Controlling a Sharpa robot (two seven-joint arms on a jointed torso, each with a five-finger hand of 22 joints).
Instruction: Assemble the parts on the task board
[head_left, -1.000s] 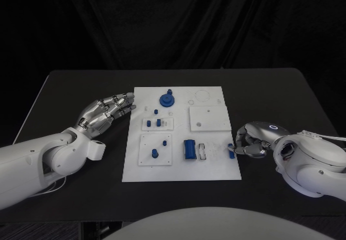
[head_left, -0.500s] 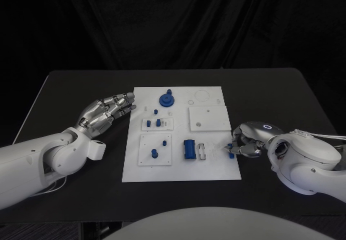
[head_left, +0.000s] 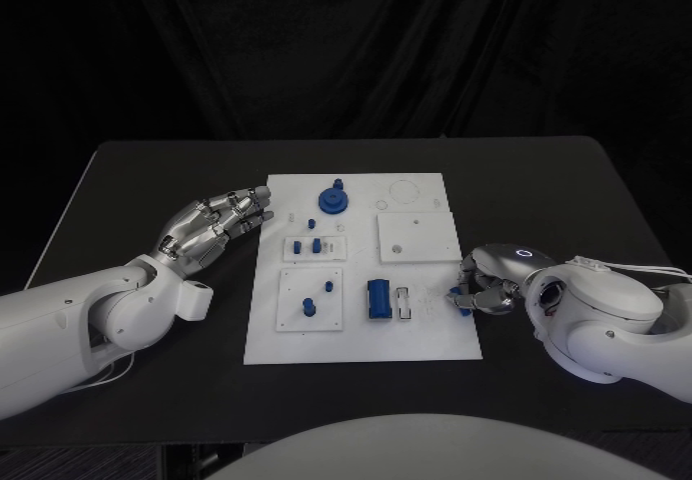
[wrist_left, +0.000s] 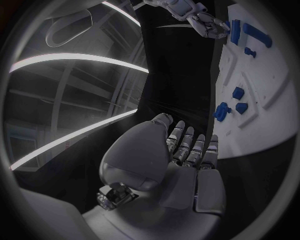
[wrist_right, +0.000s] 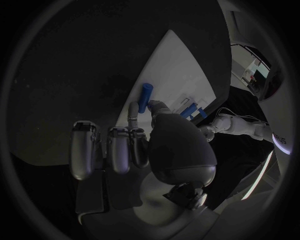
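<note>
Reaching in from the left, the left hand (head_left: 216, 225) hovers over the black counter (head_left: 144, 180) just beside the left edge of the white rectangular task board (head_left: 361, 340), its silver fingers stretched out and slightly apart, holding nothing; the left wrist view shows the same flat, empty hand (wrist_left: 181, 155) with the board's edge just past the fingertips. On the board, nearest that hand, a small white square plate (head_left: 313, 247) carries two short blue pegs (head_left: 306, 245), and below it a larger white square plate (head_left: 312, 298) carries two more small blue pieces (head_left: 309, 306). Toward the far edge stands a round blue disc with a knob (head_left: 333, 201). Near the board's middle lies a thick blue cylinder (head_left: 379, 298), with a plain white square plate (head_left: 418, 236) further back. At the board's right edge, the right hand (head_left: 490, 283) pinches a slim blue pin (head_left: 462, 300) between the thumb and a fingertip. The right wrist view shows this pin (wrist_right: 146, 98) standing out from the fingertips (wrist_right: 132, 109) against the white board, the other fingers curled alongside.
</note>
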